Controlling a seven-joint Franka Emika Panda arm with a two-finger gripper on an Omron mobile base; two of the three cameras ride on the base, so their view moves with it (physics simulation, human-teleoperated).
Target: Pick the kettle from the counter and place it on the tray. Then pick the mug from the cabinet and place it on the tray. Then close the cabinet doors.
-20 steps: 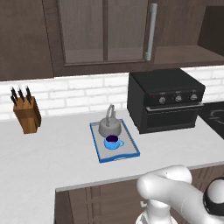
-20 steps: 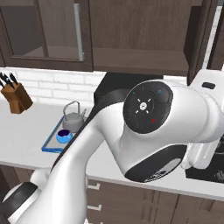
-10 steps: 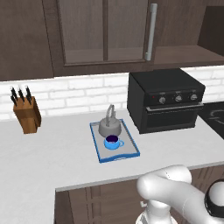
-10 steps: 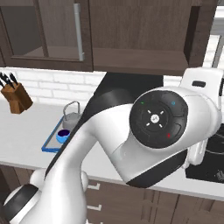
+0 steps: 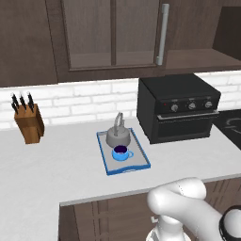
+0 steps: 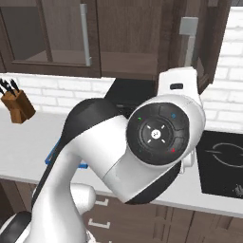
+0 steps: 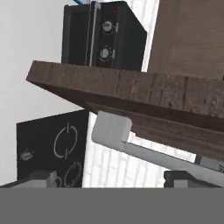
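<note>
The kettle [image 5: 118, 136] and the mug [image 5: 121, 153] are seen on the tray [image 5: 141, 157], which lies on the worktop [image 5: 56, 169]. The tool [image 7: 109, 177] is held at a cabinet door's [image 7: 144, 100] handle [image 7: 144, 151]; whether it is clenched cannot be told.

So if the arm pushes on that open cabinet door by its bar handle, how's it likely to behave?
The cabinet door looks like a rigid wooden frame with a glass pane, so it would probably swing as one piece rather than flex. The grey bar handle looks smooth, so the fingertips beside it might slide along it. Being tall, the door may feel fairly heavy.
</note>
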